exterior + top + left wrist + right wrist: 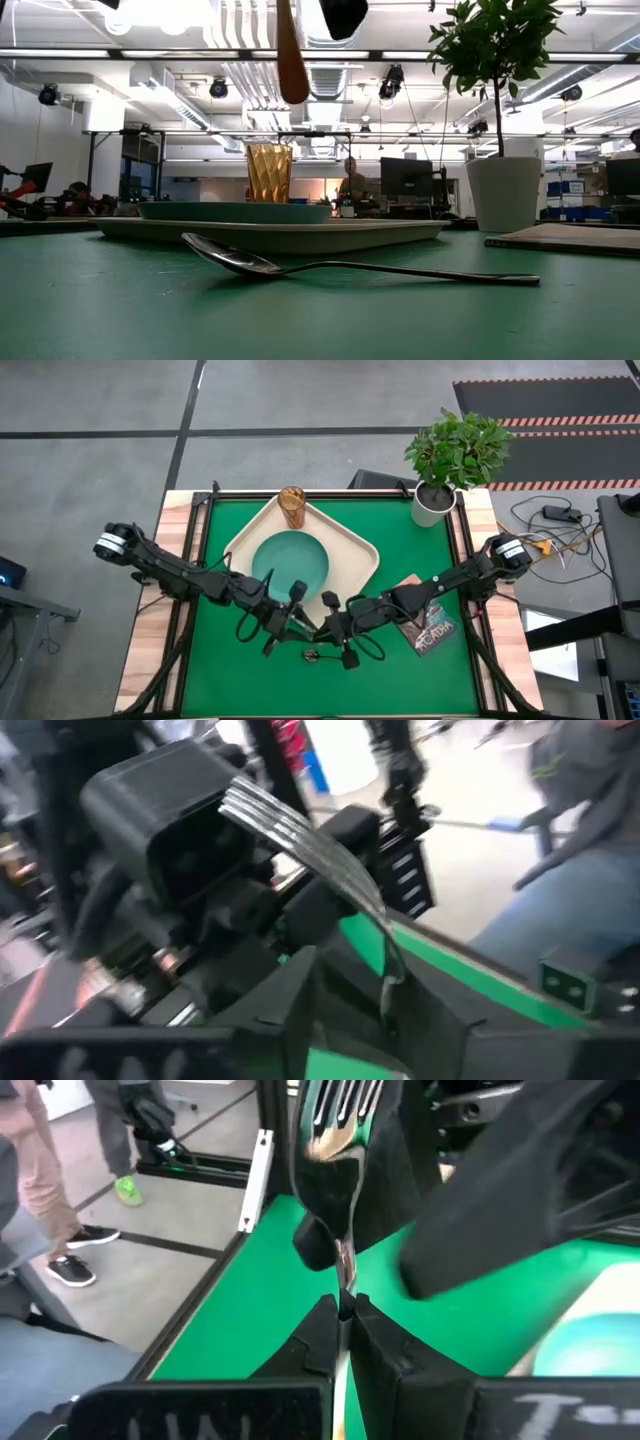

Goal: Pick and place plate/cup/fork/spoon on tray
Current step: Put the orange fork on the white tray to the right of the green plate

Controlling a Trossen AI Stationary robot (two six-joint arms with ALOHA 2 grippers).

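Above the table near the tray (pixel 362 546), the right gripper (pixel 343 1318) is clamped on the fork (pixel 338 1120), apparently taking it from the half-open left gripper (pixel 297 622). Next: carry it to the tray.

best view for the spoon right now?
Low view: the spoon lies full-length on the green table in front of the tray, bowl and handle both clear. High view shows it only as a small dark sliver beneath the arms. Neither wrist view shows it.
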